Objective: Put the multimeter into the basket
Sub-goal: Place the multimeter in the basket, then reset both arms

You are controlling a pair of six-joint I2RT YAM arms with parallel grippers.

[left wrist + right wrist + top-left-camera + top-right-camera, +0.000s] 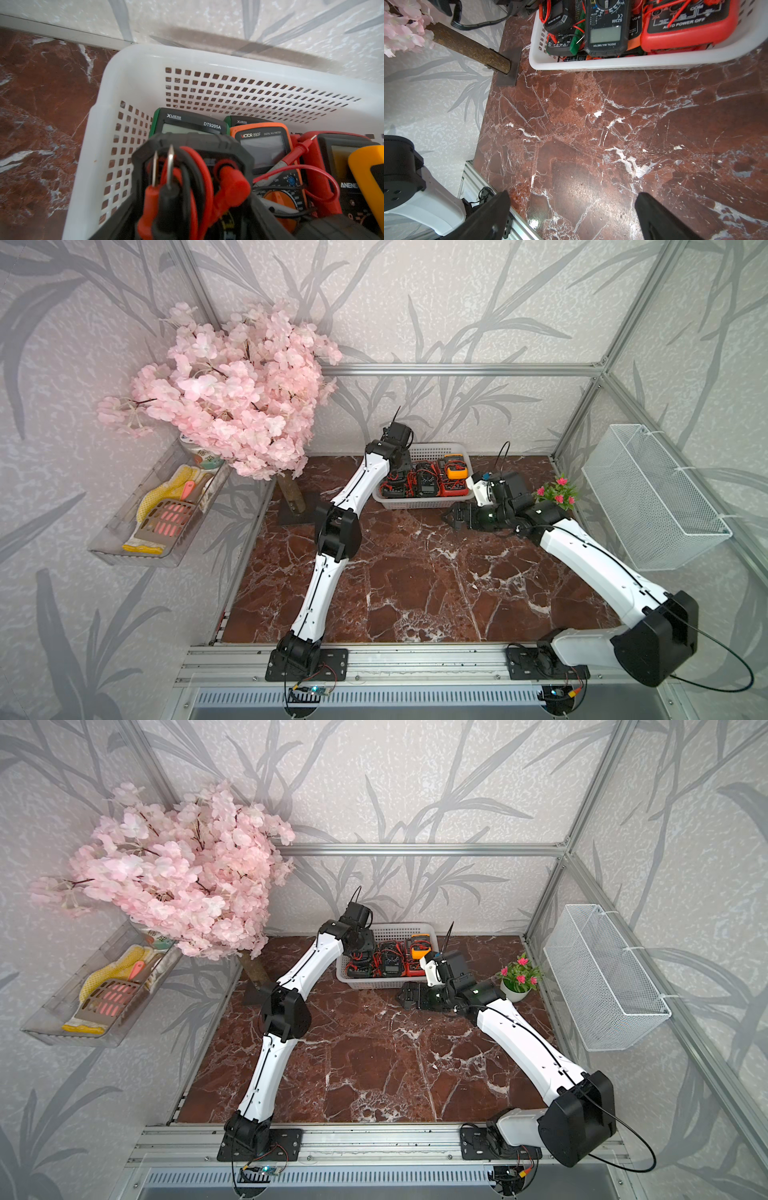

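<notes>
The white perforated basket [419, 506] [374, 986] [145, 58] [612, 64] stands against the back wall. My left gripper [193, 218] is shut on a black multimeter [193, 166] wrapped in red and black leads, and holds it over the basket's left end. From above, the left wrist [390, 452] hides the jaws. Several other multimeters lie in the basket: a green one [191, 122], an orange one [264, 145], a red one [453, 487] and a yellow one [455, 466]. My right gripper [572, 199] [451, 516] is open and empty, well above the marble just in front of the basket's right end.
A pink blossom tree [232, 389] leans over the back left, its trunk on a dark plate [295, 506]. A small flower pot [557, 491] sits right of the basket. A wire-mesh basket [648, 497] hangs on the right wall, a clear tray [153, 510] on the left wall.
</notes>
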